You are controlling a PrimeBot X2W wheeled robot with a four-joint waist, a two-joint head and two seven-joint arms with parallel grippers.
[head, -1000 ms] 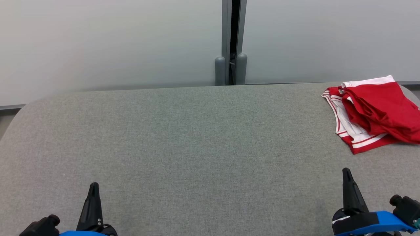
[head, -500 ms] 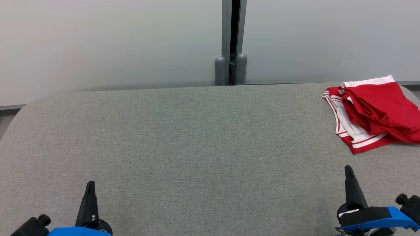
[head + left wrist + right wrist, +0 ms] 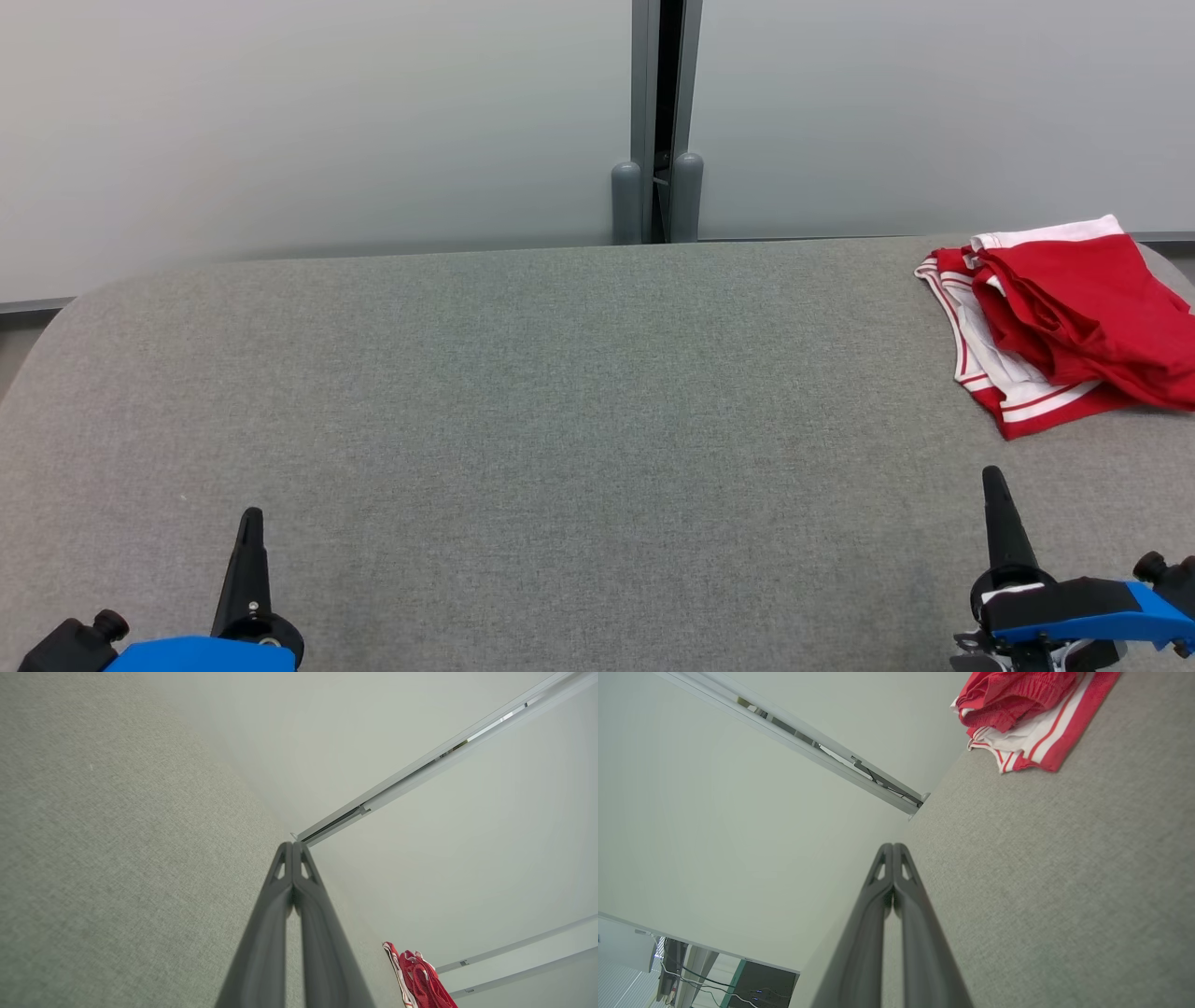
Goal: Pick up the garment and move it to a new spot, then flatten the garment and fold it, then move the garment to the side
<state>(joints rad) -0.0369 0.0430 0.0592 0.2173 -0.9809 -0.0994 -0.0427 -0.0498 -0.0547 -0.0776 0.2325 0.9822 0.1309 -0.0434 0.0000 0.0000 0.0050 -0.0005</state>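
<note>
The garment (image 3: pixel 1064 322), red shorts with white bands and stripes, lies crumpled at the far right of the grey fabric table (image 3: pixel 560 392). It also shows as a small red heap (image 3: pixel 423 980) in the left wrist view and at the top (image 3: pixel 1027 714) of the right wrist view. My left gripper (image 3: pixel 250 523) stands shut and empty over the table's front left. My right gripper (image 3: pixel 992 481) is shut and empty at the front right, a short way before the garment. Both wrist views show the fingers (image 3: pixel 293 851) (image 3: pixel 893 851) pressed together.
A pale wall runs behind the table, split by a dark vertical gap with two grey posts (image 3: pixel 656 201). The table's left corner is rounded (image 3: pixel 56 327). In the right wrist view, dark equipment with cables (image 3: pixel 752 989) stands beyond the table's edge.
Both grippers have moved slightly outward and away from the table's front edge and turned a little. The garment has not moved.
</note>
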